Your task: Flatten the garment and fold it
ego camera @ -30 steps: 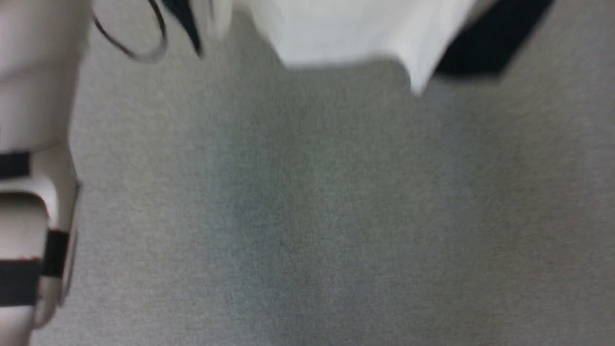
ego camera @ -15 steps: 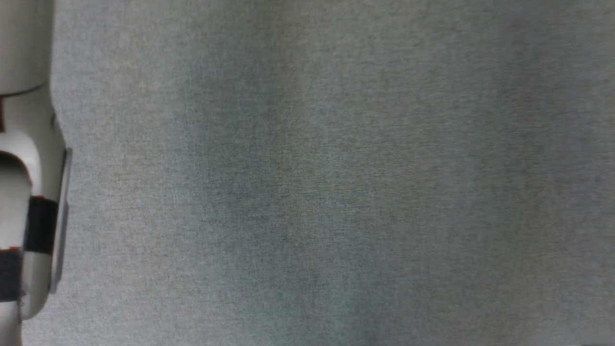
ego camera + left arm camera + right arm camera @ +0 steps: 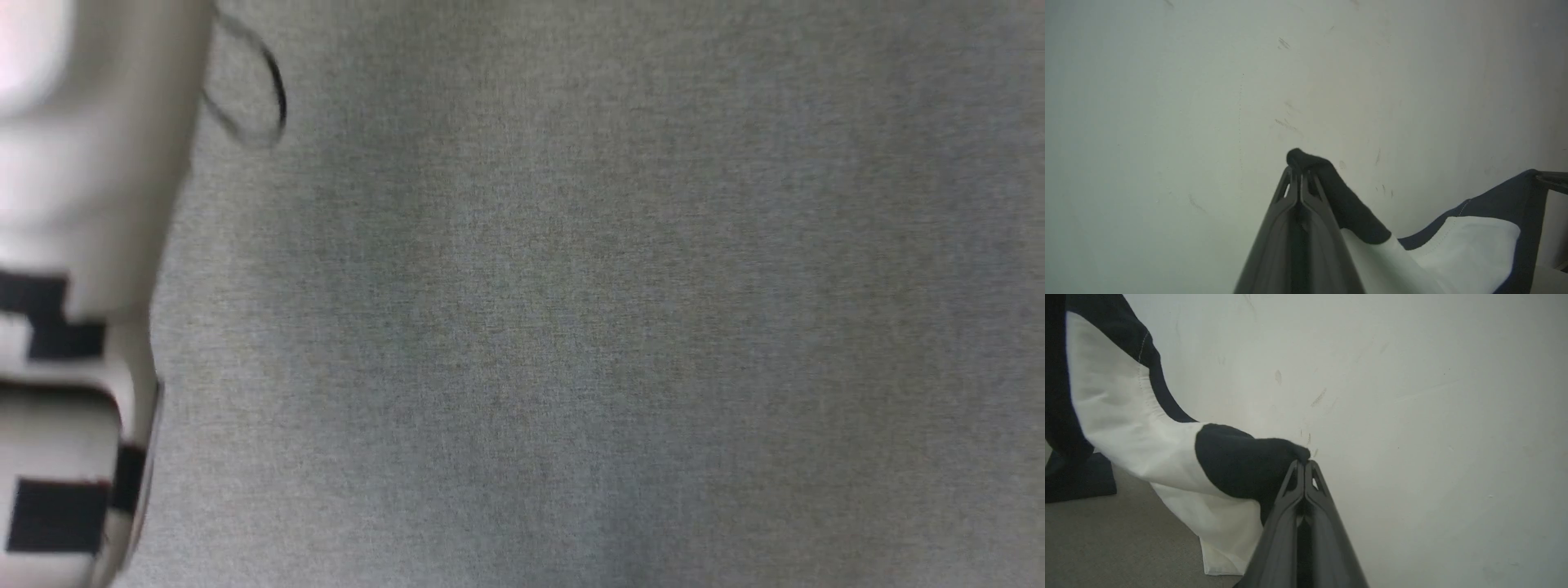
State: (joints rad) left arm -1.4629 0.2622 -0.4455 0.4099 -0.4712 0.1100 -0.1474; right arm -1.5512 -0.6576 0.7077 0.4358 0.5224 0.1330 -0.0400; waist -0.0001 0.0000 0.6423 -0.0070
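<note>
**L. gripper** (image 3: 1300,173): fingers are pressed together at the tips, w/ a black fold of the garment (image 3: 1457,245) pinched between them. Its white body and dark edge are seen draped off to the right of the fingers, against a pale scuffed wall (image 3: 1167,102).
**R. gripper** (image 3: 1304,463): likewise closed on black cloth. White fabric is hung to the left and down toward the grey surface (image 3: 1106,547).
**Head view:** a pale forearm (image 3: 82,204) and a thin cable loop (image 3: 265,98) are shown blurred at left, above the grey surface.
</note>
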